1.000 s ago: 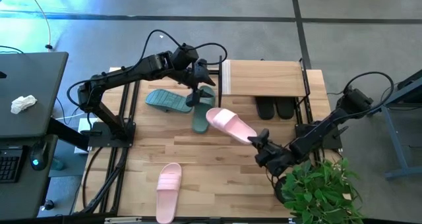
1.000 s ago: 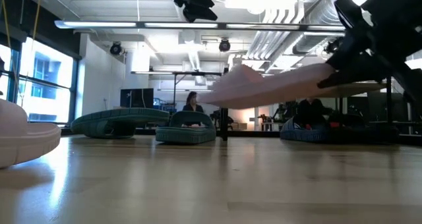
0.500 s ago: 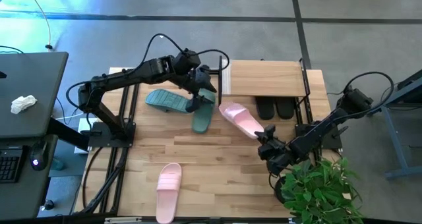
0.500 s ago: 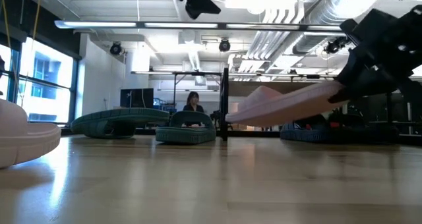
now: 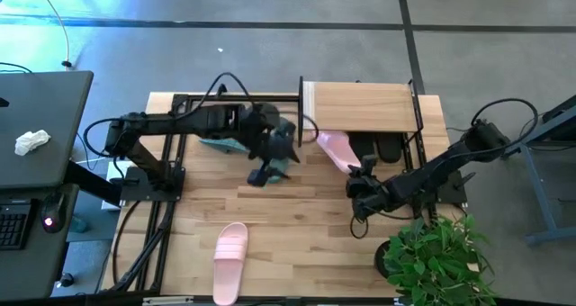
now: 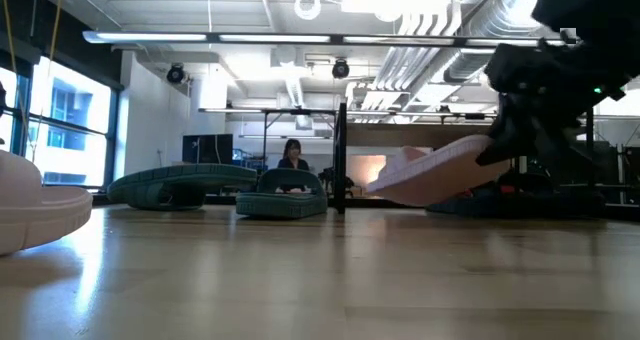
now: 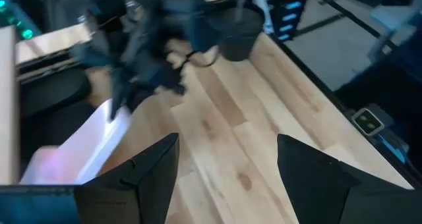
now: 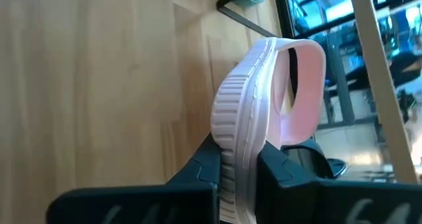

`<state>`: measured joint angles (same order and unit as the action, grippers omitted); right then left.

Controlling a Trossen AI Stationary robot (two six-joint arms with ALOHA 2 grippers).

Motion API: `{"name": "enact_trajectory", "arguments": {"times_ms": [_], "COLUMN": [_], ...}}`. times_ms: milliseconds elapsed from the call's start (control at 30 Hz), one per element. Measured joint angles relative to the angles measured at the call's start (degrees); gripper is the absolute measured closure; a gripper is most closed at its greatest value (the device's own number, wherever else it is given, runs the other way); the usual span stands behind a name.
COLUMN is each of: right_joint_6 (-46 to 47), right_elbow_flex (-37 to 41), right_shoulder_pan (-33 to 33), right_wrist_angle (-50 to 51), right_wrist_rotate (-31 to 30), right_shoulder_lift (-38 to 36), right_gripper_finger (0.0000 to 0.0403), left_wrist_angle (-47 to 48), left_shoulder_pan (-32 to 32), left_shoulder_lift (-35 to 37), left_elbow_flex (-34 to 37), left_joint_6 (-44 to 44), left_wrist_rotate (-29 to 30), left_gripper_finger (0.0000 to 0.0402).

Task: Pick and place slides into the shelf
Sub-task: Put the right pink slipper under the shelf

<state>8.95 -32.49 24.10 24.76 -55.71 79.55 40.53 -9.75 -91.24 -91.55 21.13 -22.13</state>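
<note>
The light wooden slatted desk (image 5: 270, 211) carries the whole work area. At its far right corner stands the low shelf with a pale wooden top board and thin black legs (image 5: 360, 105); two black rubber slides (image 5: 376, 148) already sit under the board on its right side.

The right gripper (image 5: 362, 182) is clamped on the sole edge of a pale pink open-toe rubber slide (image 5: 335, 149), held off the desk, its far end at the shelf's open front, just left of the black pair. The second pale pink slide (image 5: 229, 248) lies near the front edge, left of centre. The teal-green slides (image 5: 216, 141) lie near the far edge, largely hidden under the left arm.

The left gripper (image 5: 267, 162) hangs above the desk near the teal-green slides, fingers partly open, holding nothing.

Recommended procedure for the insertion:
- Level the slide; in the low view it tilts.
- Keep the strap below the top board.
- Steer between the shelf's left leg and the black pair without nudging them.
- Release only once the sole rests flat.
</note>
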Motion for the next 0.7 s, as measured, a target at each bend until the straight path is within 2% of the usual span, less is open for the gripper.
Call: {"name": "enact_trajectory", "arguments": {"times_ms": [167,333,700], "right_joint_6": [0.1,0.1,-0.3], "right_elbow_flex": [0.0,0.0,-0.1], "right_shoulder_pan": [-4.2,-8.5,-17.6], "right_wrist_angle": [-4.9,-8.6,-9.8], "right_wrist_rotate": [3.0,3.4,6.4], "right_shoulder_lift": [0.0,0.0,0.0], "right_gripper_finger": [0.0387,0.0387,0.0387], "left_wrist_angle": [0.0,0.0,-0.1], "left_shoulder_pan": [3.9,6.6,11.9], "left_shoulder_lift": [0.0,0.0,0.0], "left_elbow_flex": [0.0,0.0,0.0], "left_joint_6": [1.7,1.8,1.8], "left_wrist_rotate": [2.1,3.5,8.7], "left_gripper_finger": [0.0163,0.0163,0.0163]}}
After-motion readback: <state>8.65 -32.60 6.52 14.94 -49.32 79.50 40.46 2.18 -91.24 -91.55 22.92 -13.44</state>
